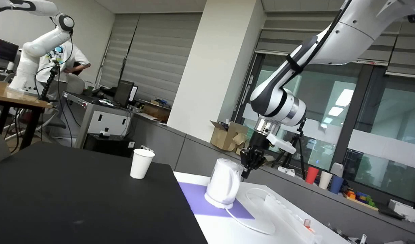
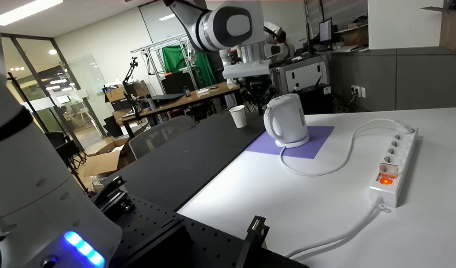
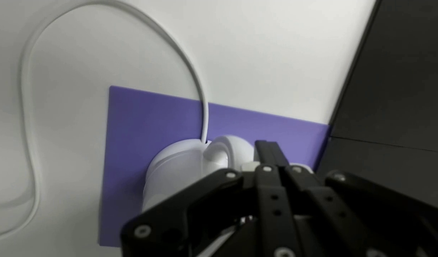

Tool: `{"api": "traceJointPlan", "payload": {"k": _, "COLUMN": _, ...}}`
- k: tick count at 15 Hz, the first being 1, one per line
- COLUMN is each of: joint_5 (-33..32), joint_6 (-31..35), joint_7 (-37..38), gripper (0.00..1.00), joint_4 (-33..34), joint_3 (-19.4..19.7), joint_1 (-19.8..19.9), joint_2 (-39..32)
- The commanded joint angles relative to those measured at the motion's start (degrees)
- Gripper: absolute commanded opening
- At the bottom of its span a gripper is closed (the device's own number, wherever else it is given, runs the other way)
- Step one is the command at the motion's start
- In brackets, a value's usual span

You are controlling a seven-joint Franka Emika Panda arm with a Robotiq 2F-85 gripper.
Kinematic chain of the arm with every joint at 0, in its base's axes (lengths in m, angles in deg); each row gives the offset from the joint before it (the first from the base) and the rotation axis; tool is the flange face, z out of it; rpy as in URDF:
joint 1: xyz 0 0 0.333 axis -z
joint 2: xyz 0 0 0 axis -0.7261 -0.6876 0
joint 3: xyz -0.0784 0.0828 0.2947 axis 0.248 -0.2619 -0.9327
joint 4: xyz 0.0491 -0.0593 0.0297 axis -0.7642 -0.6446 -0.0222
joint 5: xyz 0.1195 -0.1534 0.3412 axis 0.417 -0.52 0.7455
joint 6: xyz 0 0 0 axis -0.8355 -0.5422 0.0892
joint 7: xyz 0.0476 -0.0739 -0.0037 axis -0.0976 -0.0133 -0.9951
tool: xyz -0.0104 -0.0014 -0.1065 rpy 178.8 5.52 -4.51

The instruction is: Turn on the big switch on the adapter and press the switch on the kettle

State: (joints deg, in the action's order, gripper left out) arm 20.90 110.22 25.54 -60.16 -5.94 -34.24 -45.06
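"The black jaws?"
"Closed together beside the handle (image 3: pixel 238 147) of the white, rounded, jug-shaped kettle (image 2: pixel 290 117); whether touching, I cannot tell."
"And the kettle?"
"On the flat purple mat (image 2: pixel 320 139), apart from the long white plastic power strip (image 2: pixel 405 163), its orange switch (image 2: pixel 386 181) lit."

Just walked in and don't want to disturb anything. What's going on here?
A robot arm has its closed gripper near the handle of a white electric kettle on a purple mat. The kettle's cord is plugged into a power strip whose big switch glows orange, flip cover raised. I can't tell whether the gripper touches the kettle or its switch is pressed.
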Motion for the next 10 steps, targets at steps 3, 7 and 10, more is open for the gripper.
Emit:
{"api": "traceJointPlan", "payload": {"k": 3, "joint_5": -0.5, "joint_6": -0.1, "joint_7": 0.5, "gripper": 0.0, "joint_4": 0.0, "joint_3": -0.5, "joint_1": 0.5, "joint_2": 0.0}}
{"api": "traceJointPlan", "payload": {"k": 7, "joint_5": -0.4, "joint_6": 2.3, "joint_7": 0.6, "gripper": 0.0, "joint_4": 1.0, "joint_3": -0.7, "joint_1": 0.6, "joint_2": -0.6}}
{"api": "traceJointPlan", "payload": {"k": 10, "joint_5": 0.6, "joint_6": 3.6, "joint_7": -0.5, "gripper": 0.0, "joint_4": 1.2, "joint_3": -1.7, "joint_1": 1.6, "joint_2": -0.8}}
